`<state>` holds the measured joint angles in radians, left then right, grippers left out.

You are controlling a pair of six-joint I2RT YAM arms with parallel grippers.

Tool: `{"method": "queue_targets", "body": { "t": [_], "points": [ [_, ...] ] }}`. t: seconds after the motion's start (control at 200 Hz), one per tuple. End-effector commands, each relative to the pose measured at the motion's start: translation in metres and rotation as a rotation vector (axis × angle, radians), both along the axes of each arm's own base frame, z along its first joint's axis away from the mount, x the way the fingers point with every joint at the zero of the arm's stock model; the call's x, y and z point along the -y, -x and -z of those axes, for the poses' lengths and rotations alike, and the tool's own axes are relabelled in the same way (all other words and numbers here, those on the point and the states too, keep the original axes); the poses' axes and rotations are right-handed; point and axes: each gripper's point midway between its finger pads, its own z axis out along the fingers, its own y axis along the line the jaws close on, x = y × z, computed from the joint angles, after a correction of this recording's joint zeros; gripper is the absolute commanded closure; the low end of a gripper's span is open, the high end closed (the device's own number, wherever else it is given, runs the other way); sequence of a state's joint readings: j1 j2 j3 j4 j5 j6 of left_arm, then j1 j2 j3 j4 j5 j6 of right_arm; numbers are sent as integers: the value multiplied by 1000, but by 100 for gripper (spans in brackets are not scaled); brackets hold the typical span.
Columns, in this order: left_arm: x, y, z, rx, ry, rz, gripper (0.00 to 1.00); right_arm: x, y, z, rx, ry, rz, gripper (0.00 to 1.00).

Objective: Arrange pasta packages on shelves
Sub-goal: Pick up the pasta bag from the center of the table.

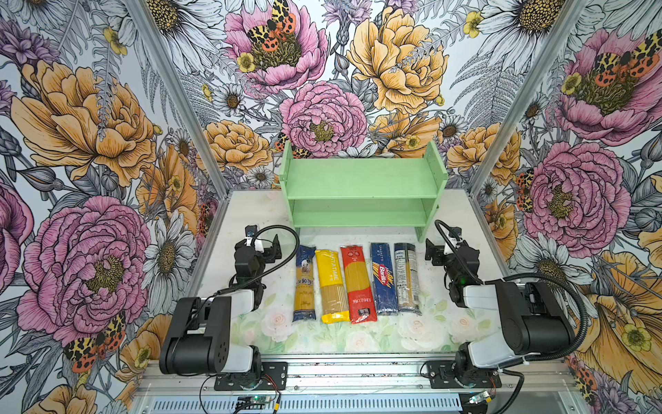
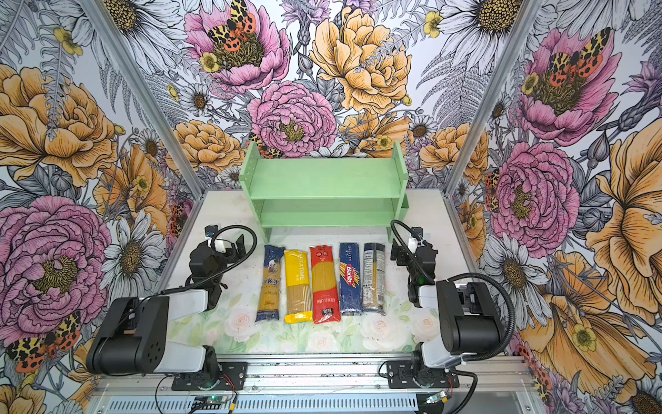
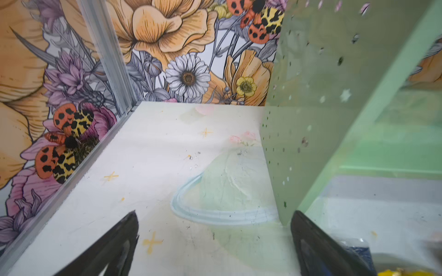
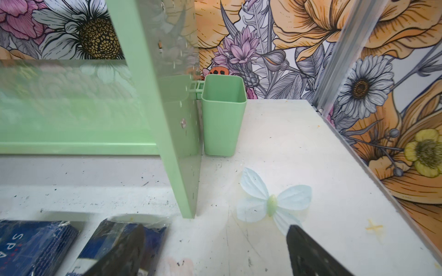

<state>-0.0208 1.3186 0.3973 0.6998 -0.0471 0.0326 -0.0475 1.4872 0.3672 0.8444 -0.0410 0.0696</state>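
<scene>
Pale green shelves (image 1: 361, 179) stand at the back of the table (image 1: 256, 211); before them we see five pasta packages (image 1: 358, 283) lying side by side, flanked by the left gripper (image 1: 263, 242) and right gripper (image 1: 442, 243), both spread wide and holding nothing.

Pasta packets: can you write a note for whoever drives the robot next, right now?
Left gripper: fingers open, holding nothing, near the blue-ended packet.
Right gripper: fingers open, holding nothing, near the white-label packet.
Things: five packets lie side by side on the table in front of the green shelves; between those two lie the yellow packet, red packet and dark blue Barilla packet.
Done: nothing; both shelves hold no packet.
Left: put all five on the shelves.
</scene>
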Motion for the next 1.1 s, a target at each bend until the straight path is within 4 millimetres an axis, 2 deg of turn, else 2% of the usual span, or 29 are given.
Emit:
{"method": "queue_targets", "body": {
  "t": [0.0, 0.05, 0.19, 0.3, 0.435, 0.54, 0.596, 0.716, 0.911, 1.071, 1.096],
  "points": [
    [16, 7, -38, -15, 10, 30, 1, 11, 7, -26, 70, -2, 64, 8],
    [26, 12, -53, -28, 19, 48, 1, 13, 12, -35, 90, -1, 83, 8],
    [52, 27, -59, -172, 9, 76, 1, 17, 29, -67, 178, -28, 116, 9],
    [76, 44, -49, -288, 3, 112, 1, 11, 38, -94, 198, -87, 101, 10],
    [100, 72, -27, -425, 124, 100, 1, -9, 41, -104, 63, -135, 30, 11],
    [108, 100, 8, -553, 264, 26, 1, -21, 49, -101, -14, -213, 0, 11],
    [119, 114, 29, -630, 335, 44, 1, -29, 51, -91, -79, -245, -24, 13],
    [120, 136, 62, -713, 358, 2, 1, -49, 54, -71, -177, -266, -73, 16],
    [126, 163, 89, -802, 361, -21, 1, -69, 61, -41, -307, -356, -111, 19],
    [140, 181, 99, -825, 345, 14, 1, -69, 65, -35, -327, -378, -100, 21],
    [135, 180, 99, -806, 330, -9, 1, -69, 66, -34, -329, -378, -98, 21]
  ]
}}
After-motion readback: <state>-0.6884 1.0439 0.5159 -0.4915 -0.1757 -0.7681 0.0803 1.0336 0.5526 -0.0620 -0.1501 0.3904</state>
